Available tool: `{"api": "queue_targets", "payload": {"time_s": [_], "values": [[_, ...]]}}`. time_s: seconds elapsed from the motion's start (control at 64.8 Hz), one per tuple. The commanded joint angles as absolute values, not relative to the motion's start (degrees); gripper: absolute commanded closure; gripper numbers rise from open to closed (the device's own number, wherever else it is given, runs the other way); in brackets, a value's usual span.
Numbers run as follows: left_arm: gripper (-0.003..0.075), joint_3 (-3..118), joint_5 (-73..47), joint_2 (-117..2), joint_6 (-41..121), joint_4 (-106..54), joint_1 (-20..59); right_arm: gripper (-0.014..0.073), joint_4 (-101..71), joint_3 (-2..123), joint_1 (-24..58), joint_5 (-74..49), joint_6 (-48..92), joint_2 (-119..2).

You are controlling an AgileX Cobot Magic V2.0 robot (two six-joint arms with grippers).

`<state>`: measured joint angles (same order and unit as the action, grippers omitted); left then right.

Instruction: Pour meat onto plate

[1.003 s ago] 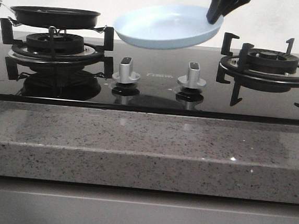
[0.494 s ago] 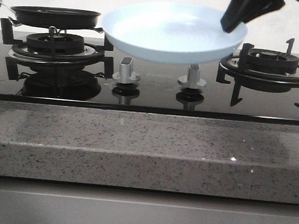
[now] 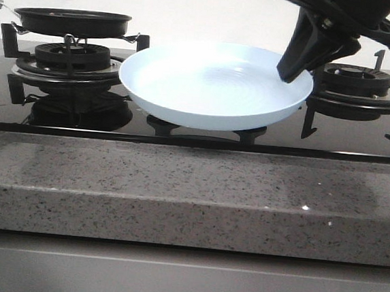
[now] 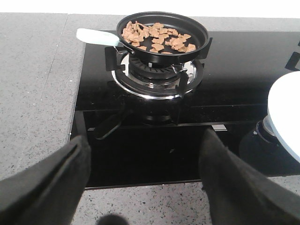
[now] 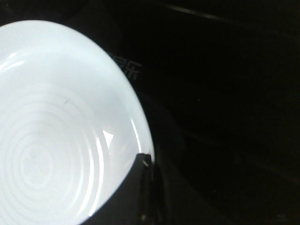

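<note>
The pale blue-white plate [image 3: 210,86] hangs low over the hob's middle, tilted a little toward the camera. My right gripper [image 3: 292,67] is shut on the plate's right rim; it shows in the right wrist view [image 5: 149,165] pinching the plate [image 5: 51,136]. The meat [image 4: 157,36] lies as orange-brown slices in the black frying pan [image 4: 162,44] on the left burner; from the front only the pan's side [image 3: 72,20] shows. My left gripper [image 4: 145,159] is open and empty, over the hob's front edge, short of the pan.
The pan has a pale handle [image 4: 96,37] pointing left. The right burner grate [image 3: 354,88] stands behind my right arm. The black glass hob [image 4: 234,61] sits in a speckled grey counter [image 3: 191,193]. The plate's edge [image 4: 285,112] shows in the left wrist view.
My right gripper has carried the plate down and toward the camera; it now hides both hob knobs. The pan has not moved.
</note>
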<state>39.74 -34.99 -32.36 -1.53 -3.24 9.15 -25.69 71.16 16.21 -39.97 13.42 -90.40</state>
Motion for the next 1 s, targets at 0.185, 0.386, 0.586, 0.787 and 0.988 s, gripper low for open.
{"api": "queue_targets", "payload": {"time_s": [0.185, 0.386, 0.586, 0.787, 0.988], "values": [[0.0227, 41.78, -30.23, -32.86, -1.58, -3.62, 9.69, 0.0654, -27.13, 72.43, 16.08, -37.31, 14.12, -87.96], [0.0228, 41.78, -29.80, -33.43, -1.58, -3.75, 9.69, 0.0654, -27.13, 72.43, 16.08, -37.31, 14.12, -87.96], [0.0228, 41.78, -29.54, -37.41, -1.58, -3.56, 9.69, 0.0654, -27.13, 72.43, 16.08, -37.31, 14.12, -87.96], [0.0227, 42.52, -26.77, -44.26, -2.17, -3.79, 8.82, 0.0654, -27.13, 72.43, 16.08, -37.31, 14.12, -87.96], [0.0228, 48.61, -27.51, -52.08, -2.26, -7.80, 2.75, 0.0654, -27.13, 72.43, 16.08, -37.31, 14.12, -87.96]]}}
